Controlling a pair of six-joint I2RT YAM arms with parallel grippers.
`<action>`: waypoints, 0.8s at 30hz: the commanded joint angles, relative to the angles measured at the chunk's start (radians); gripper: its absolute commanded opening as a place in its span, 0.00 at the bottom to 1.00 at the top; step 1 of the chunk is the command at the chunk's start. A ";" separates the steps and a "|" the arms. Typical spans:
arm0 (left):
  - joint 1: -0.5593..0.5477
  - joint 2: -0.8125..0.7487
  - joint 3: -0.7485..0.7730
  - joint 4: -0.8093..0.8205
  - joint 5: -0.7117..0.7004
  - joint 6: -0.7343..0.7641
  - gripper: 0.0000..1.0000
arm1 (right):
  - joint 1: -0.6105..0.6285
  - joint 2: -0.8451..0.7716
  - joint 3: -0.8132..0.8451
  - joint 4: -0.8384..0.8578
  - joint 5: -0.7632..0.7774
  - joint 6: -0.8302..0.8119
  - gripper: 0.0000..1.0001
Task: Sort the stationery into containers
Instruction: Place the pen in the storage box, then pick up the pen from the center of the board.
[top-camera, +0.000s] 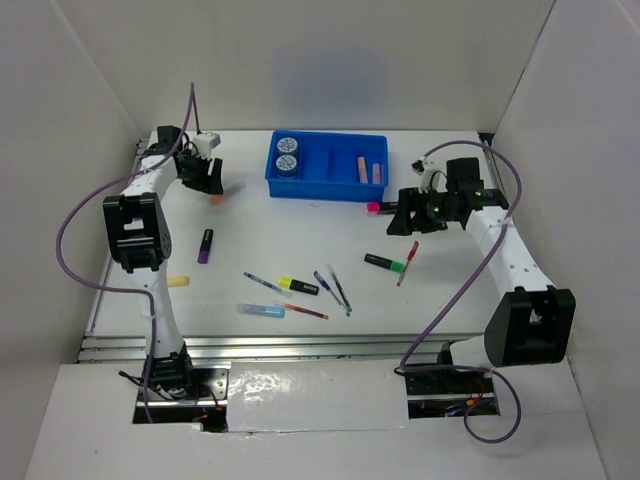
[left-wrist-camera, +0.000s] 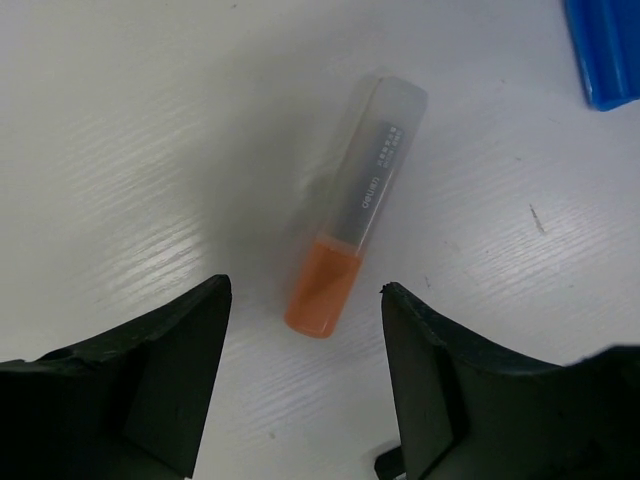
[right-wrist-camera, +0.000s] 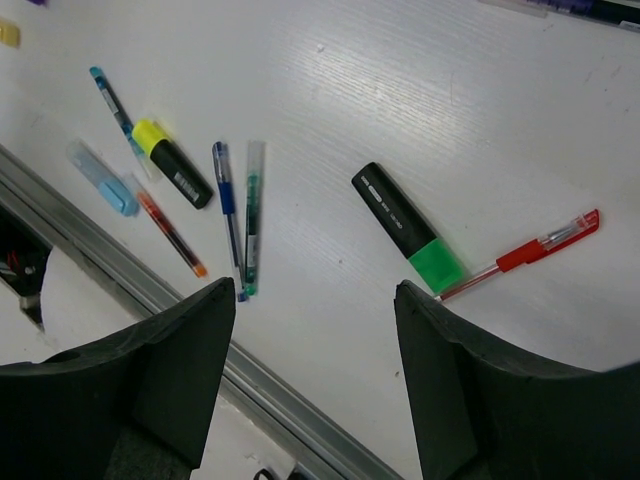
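The blue tray (top-camera: 330, 192) stands at the back centre; it holds two pale-blue discs (top-camera: 287, 155) and two highlighters (top-camera: 368, 170). Its corner shows in the left wrist view (left-wrist-camera: 610, 50). My left gripper (top-camera: 212, 180) is open and empty, its jaws either side of the near end of an orange highlighter (left-wrist-camera: 355, 215) lying on the table, not touching it. My right gripper (top-camera: 400, 215) is open and empty above the table, beside a pink highlighter (top-camera: 378, 208). A green highlighter (right-wrist-camera: 405, 228) and a red pen (right-wrist-camera: 525, 252) lie ahead of the right gripper (right-wrist-camera: 315, 300).
Loose on the table: a purple marker (top-camera: 205, 246), a small yellow item (top-camera: 177, 281), a yellow highlighter (right-wrist-camera: 172, 162), a pale-blue highlighter (right-wrist-camera: 103, 178), and thin blue (right-wrist-camera: 228, 215), green (right-wrist-camera: 251, 215) and red pens (right-wrist-camera: 168, 232). A metal rail (right-wrist-camera: 150, 290) edges the near side.
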 joint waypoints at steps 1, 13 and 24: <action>-0.011 0.038 0.047 0.012 -0.032 0.057 0.72 | 0.017 0.007 0.056 -0.026 0.012 -0.029 0.71; -0.018 0.081 0.034 -0.058 0.021 0.106 0.58 | 0.049 0.024 0.113 -0.034 0.022 -0.085 0.69; 0.006 -0.121 -0.183 -0.106 0.182 0.207 0.20 | 0.173 -0.170 -0.007 0.124 0.079 -0.191 0.69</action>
